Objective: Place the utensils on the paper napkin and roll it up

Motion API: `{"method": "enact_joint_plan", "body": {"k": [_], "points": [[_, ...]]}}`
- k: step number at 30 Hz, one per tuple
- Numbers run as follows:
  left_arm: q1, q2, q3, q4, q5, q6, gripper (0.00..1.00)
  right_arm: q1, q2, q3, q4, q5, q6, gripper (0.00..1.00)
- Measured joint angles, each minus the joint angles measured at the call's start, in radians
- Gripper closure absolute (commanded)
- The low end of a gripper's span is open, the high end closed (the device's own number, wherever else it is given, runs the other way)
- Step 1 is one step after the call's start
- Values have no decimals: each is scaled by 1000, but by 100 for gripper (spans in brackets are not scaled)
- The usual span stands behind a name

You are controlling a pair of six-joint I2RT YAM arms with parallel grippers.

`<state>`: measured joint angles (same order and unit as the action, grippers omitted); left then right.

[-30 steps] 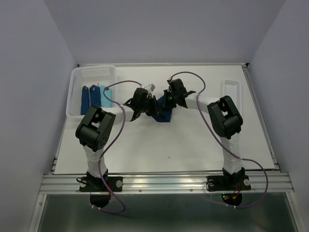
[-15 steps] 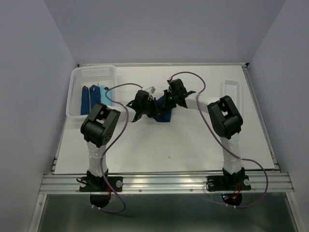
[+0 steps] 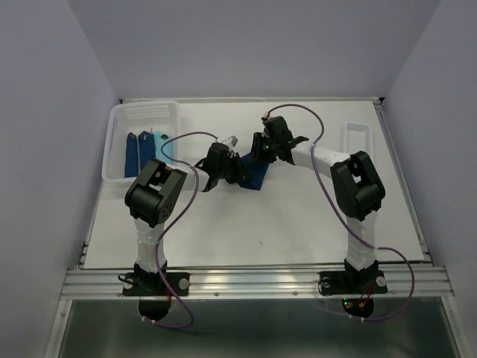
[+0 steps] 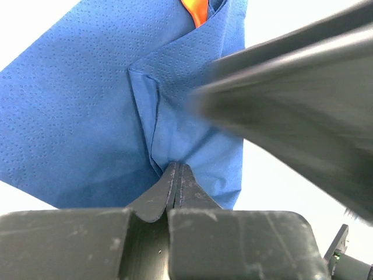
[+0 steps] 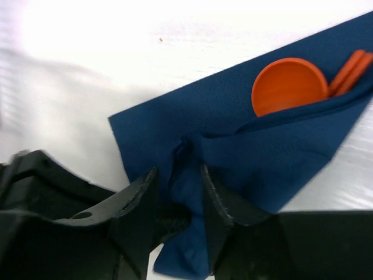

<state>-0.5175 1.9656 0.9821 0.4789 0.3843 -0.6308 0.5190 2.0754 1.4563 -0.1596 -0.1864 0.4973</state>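
Left gripper (image 4: 176, 169) is clamped on a fold of the napkin (image 4: 76, 116) (thin, dimpled navy paper) in the middle of the table (image 3: 298, 216); a hard pull could tear it. The smooth, round-bowled orange spoon (image 5: 288, 84) peeks from the fold and may slide out. Right gripper (image 5: 178, 175) straddles a bunched ridge; whether it pinches, I cannot tell.

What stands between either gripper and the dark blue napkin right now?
Nothing visible. The left gripper is pinched shut on a fold of the paper napkin, and the right gripper straddles another fold. The orange utensils lie tucked under a flap, clear of both.
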Motion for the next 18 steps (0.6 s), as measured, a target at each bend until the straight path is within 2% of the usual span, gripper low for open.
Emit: {"method": "enact_joint_plan", "body": {"k": [2,4,5,6,7,9,18], "points": [[0,0,-4,9,0,-2,100,0,-48,-3,-16,25,-9,59],[0,0,-7,14,0,-3,100,0,-114,-27,-13,44,-18,65],[0,0,-7,14,0,-3,100,0,-155,-42,-13,51,-24,76],[0,0,-7,15,0,-3,100,0,-190,-61,-9,56,-27,82],[0,0,-8,16,0,-3,100,0,-217,-76,-8,59,-28,91],[0,0,-8,16,0,-3,100,0,-252,-111,1,58,-29,98],[0,0,-8,16,0,-3,100,46,-206,-241,2,41,-26,99]]}}
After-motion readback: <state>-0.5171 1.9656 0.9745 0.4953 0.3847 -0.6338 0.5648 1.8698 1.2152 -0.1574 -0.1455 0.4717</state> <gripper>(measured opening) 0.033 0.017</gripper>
